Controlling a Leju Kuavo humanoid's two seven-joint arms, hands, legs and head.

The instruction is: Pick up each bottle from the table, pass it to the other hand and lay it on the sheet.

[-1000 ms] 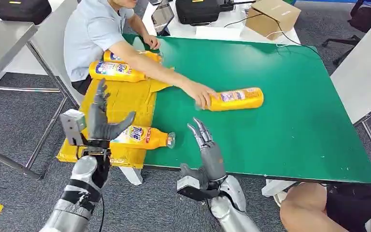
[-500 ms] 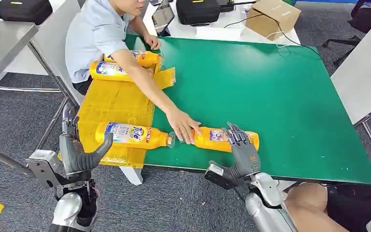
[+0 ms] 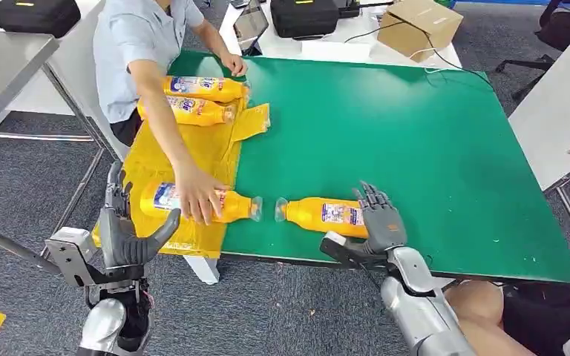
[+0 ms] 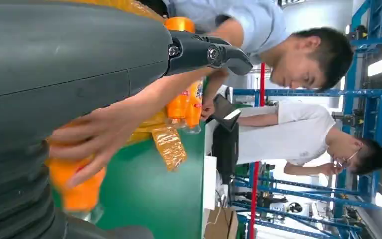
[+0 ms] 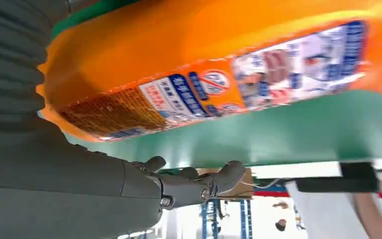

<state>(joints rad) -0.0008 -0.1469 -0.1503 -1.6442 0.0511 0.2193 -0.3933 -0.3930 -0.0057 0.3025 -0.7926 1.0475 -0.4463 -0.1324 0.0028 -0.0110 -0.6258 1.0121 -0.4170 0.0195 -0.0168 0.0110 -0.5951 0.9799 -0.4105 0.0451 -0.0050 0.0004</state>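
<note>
The right hand (image 3: 381, 220) now lies over the base end of the orange bottle on the green table (image 3: 325, 214), its fingers straight and open; half a second ago it had only just reached that bottle while a person's hand was still setting it down. The fingers have not closed into a grip: the bottle lies flat on the table (image 3: 430, 133), near its front edge, not lifted. The person's hand (image 3: 197, 199) has left this bottle and now rests on the neighbouring bottle on the sheet (image 3: 208, 205), which lies cap to cap with the first, just apart. So the new bottle is free for the robot to take, and the pick-up looks to be starting.

The left hand (image 3: 125, 236) waits off the table's left corner, fingers spread and holding nothing, nearer the robot than a second ago. Two more bottles (image 3: 197, 99) lie at the far end of the yellow sheet (image 3: 165, 152).

The right wrist view adds what the head view hides: the label side of the bottle (image 5: 214, 79) is close above the index finger, which stands clear of it below the table's edge. The left wrist view shows the person's hand (image 4: 97, 134) spread on the bottle on the sheet.
</note>
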